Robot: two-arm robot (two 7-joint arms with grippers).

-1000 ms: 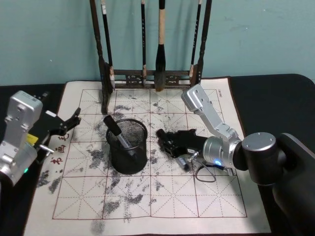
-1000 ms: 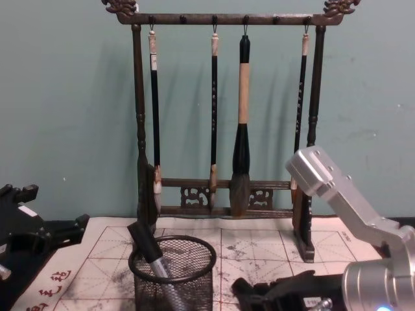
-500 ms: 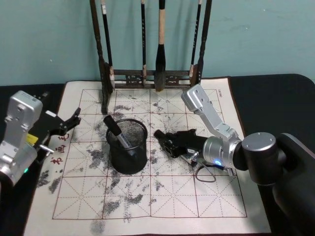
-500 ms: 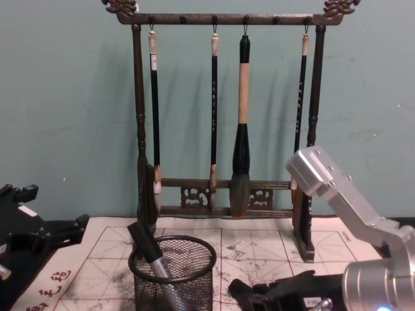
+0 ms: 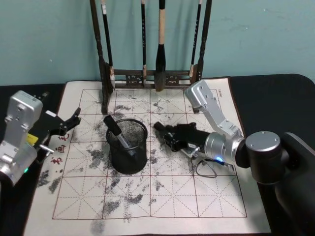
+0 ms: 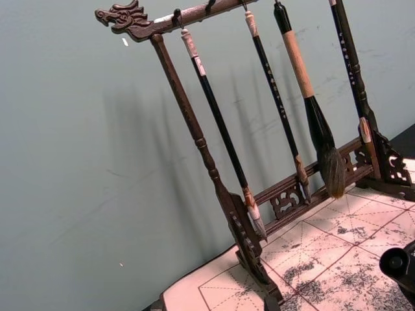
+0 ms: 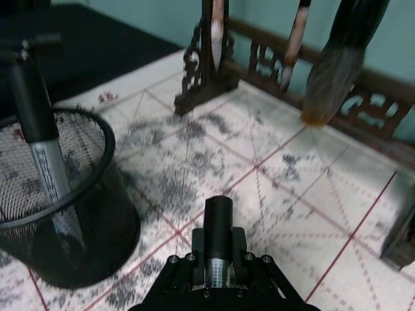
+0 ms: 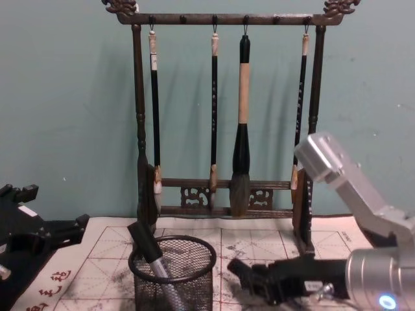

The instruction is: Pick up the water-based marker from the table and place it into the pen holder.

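Note:
My right gripper [image 5: 171, 135] is shut on the water-based marker [image 7: 218, 221], which has a silver barrel and a black cap. It holds the marker above the mat, just right of the pen holder [image 5: 127, 147], with the cap pointing toward the holder. The pen holder [image 7: 57, 206] is a black mesh cup. Another black-capped marker [image 5: 116, 131] leans inside it. In the chest view the right gripper [image 8: 258, 280] hangs level with the holder's rim [image 8: 172, 246]. My left gripper [image 5: 73, 120] is parked open at the mat's left edge.
A tall dark wooden brush rack [image 5: 148, 76] with several hanging brushes [image 8: 240, 129] stands at the back of the ink-stained grid mat [image 5: 138, 196]. A thin cable loop [image 5: 204, 170] lies under my right wrist. Black table surface [image 5: 275, 98] surrounds the mat.
My right gripper has risen off the mat with the marker in it and shifted a little toward the rack. The left arm has not moved.

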